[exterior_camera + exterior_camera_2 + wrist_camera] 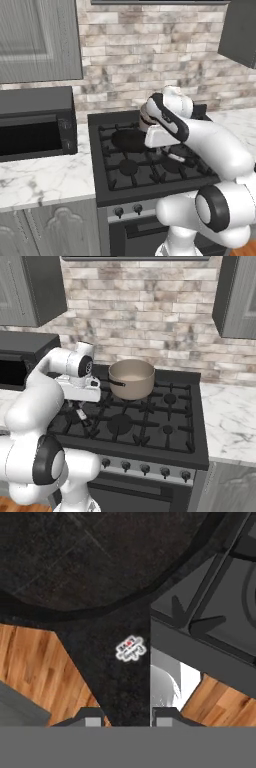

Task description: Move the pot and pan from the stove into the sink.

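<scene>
Brick wall (140, 316) backs a kitchen with grey cabinets (40, 40) and a white marble counter (45, 180); the stove (170, 421) is set between stretches of that counter. The pan (129, 140) is held up off the stove's grates, above the left-hand burners nearer the wall, partly hidden by the robot's hand. In the hand view the pan (75, 557) is a broad dark curve across the top, and its handle (125, 677) runs down from it to the bottom of the picture, with a small white label on it. The gripper (129, 717) has one fingertip against each side of that handle, so it is closed on the pan by the handle. Wood floor (30, 662) shows on either side below the handle in that view, and a corner of the stove lies just to the right.

The pot (131, 378) stands upright on the back of the stove, just beside the hand and apart from it, its beige inside showing. A row of knobs (145, 468) runs along the stove's front. A black microwave (35, 130) rests on the counter to the left of the stove.
</scene>
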